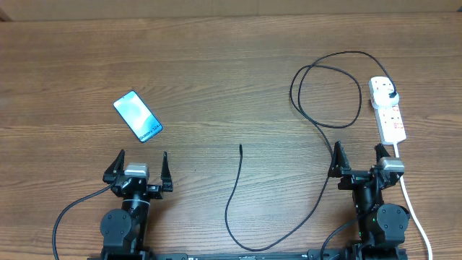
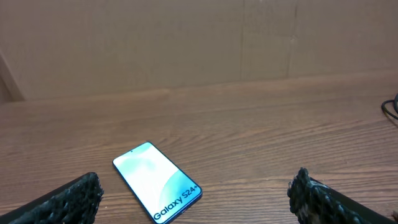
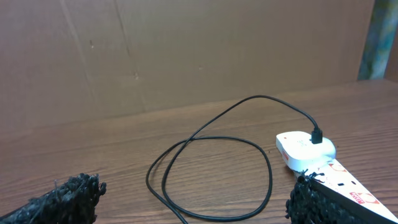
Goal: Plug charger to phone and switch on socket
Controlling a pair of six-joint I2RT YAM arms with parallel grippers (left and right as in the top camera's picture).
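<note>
The phone [image 1: 138, 115] lies flat, screen up, at the left of the table; it also shows in the left wrist view [image 2: 157, 180], ahead of the fingers. My left gripper [image 1: 138, 167] is open and empty, just short of the phone. The black charger cable [image 1: 325, 137] loops at the right; its connector tip [image 1: 240, 147] lies mid-table and its plug [image 1: 390, 96] sits in the white socket strip [image 1: 388, 110]. The cable loop [image 3: 211, 174] and the strip [image 3: 308, 149] show in the right wrist view. My right gripper [image 1: 359, 160] is open and empty, near the strip's near end.
The strip's thick white cord [image 1: 415, 209] runs down the right side past my right arm. A brown cardboard wall [image 2: 186, 37] stands at the table's far edge.
</note>
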